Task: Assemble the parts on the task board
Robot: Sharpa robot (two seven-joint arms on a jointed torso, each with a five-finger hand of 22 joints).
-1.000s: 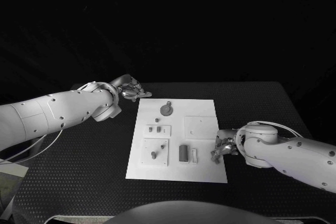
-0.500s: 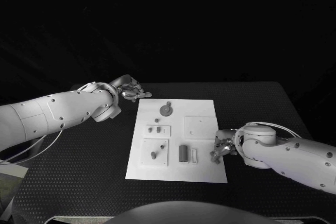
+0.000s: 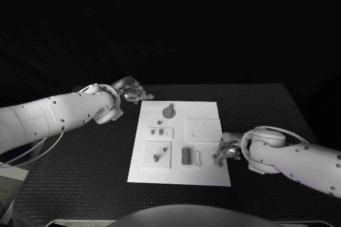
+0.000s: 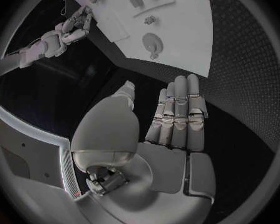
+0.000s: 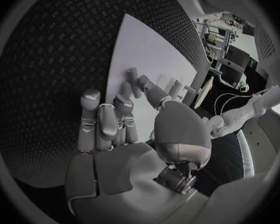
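Observation:
The white task board (image 3: 206,109) lies mid-table. On it are a round grey part with a stem (image 3: 169,111), a small peg (image 3: 160,121), two small parts on a little plate (image 3: 158,132), more parts on a lower plate (image 3: 157,155) and a dark upright cylinder (image 3: 186,155). My left hand (image 3: 132,92) hovers at the board's far left corner, fingers straight together and holding nothing (image 4: 177,115). My right hand (image 3: 226,149) sits at the board's right edge beside the cylinder, its fingers (image 5: 106,119) bent over the edge of the board (image 5: 146,50) with a small grey cylindrical piece held at their tips.
A bare square plate (image 3: 204,129) and a narrow white slot piece (image 3: 197,158) also lie on the board. Black textured table (image 3: 85,158) surrounds it on all sides. The left wrist view shows the board (image 4: 184,40) and my right hand (image 4: 74,26) beyond it.
My right arm has shifted slightly toward the table's near right, the hand staying at the board's right edge. The left arm and the parts have not moved.

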